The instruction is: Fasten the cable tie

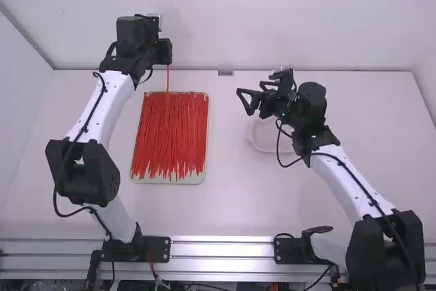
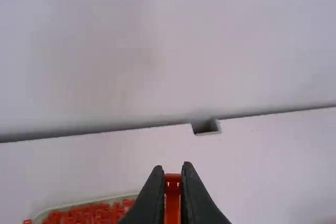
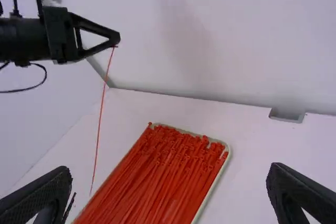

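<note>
Cable tie (image 1: 167, 78), a single red one, hangs straight down from my left gripper (image 1: 165, 56), which is raised above the far end of the tray (image 1: 206, 134) near the back wall. My left fingers are pressed together on the top end of that tie. In the left wrist view its red strip (image 2: 172, 198) sits pinched between the two black tips of the gripper (image 2: 172, 169). From my right wrist I see the same tie (image 3: 102, 108) as a thin red line dropping from the left gripper (image 3: 116, 39) toward the near corner of the tray (image 3: 220, 171); I cannot tell whether its lower end touches anything. The tray is a pale rectangle on the white table (image 1: 225, 195), left of the middle, and it holds a flat pile of red ties (image 1: 170, 138) lying lengthwise, side by side. My right gripper (image 1: 248, 95) is held above the table right of the tray and points toward it. Its fingers are spread wide apart with nothing between them, as the right wrist view (image 3: 169, 169) shows. Beneath my right arm a white round dish (image 1: 262, 142) rests on the table, partly hidden by the arm. A small grey bracket (image 1: 225, 72) sits where the table meets the back wall.
</note>
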